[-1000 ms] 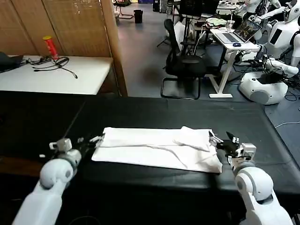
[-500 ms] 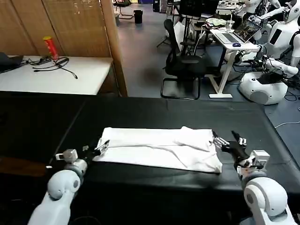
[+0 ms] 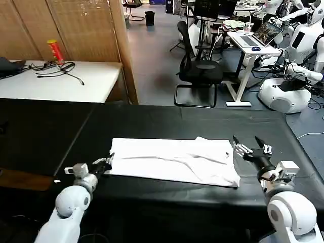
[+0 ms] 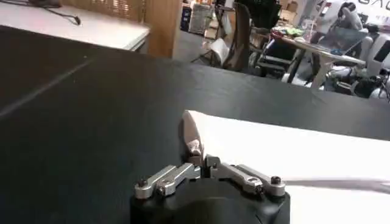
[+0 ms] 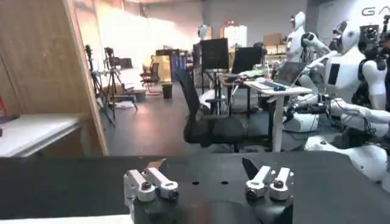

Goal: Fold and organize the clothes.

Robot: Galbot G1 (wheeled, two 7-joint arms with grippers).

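Observation:
The clothes are one white T-shirt, folded into a long flat band across the black table. My left gripper sits at the band's left end. In the left wrist view its jaws are shut, and the T-shirt's edge stands up in a small flap right at the fingertips. My right gripper hovers just past the band's right end, apart from the cloth. Its fingers are spread wide with nothing between them, as the right wrist view shows.
Behind the black table, a white table at the back left carries cables and a red can. An office chair, a desk with a laptop and other robots stand farther back.
The left gripper slid back toward me along the shirt's left end. The right gripper drew away from the shirt's right end, rising a little to the right with its fingers spread.

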